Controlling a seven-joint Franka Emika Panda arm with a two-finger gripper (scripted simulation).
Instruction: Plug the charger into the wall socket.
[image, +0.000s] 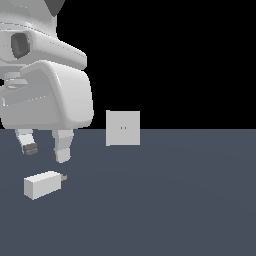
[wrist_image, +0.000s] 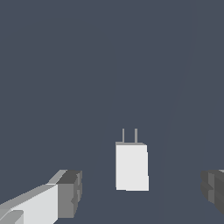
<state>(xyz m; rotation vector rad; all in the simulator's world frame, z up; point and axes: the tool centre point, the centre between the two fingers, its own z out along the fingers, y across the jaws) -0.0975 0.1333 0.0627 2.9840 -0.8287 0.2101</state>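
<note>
While the jaws (image: 46, 151) hang spread apart with nothing between them, the charger (image: 42, 184) lies flat on the dark grey bench (image: 175, 200), just below the fingertips and not touching them. In the exterior view the charger sits low at the exterior view's left, its short grey prongs (image: 63, 177) pointing toward the exterior view's right. Wall socket (image: 123, 128) stands upright farther back on the bench, well apart from the charger, two tiny orange-brown holes at its centre facing the camera. White arm body (image: 45, 90) fills the upper part of the exterior view's left. Wrist view: charger (wrist_image: 131, 166) seen from above, off-white block, two prongs (wrist_image: 129, 135) sticking out one end; dark finger pads (wrist_image: 70, 192) on either side of it, clear gap to each. Socket not in the wrist view.
</note>
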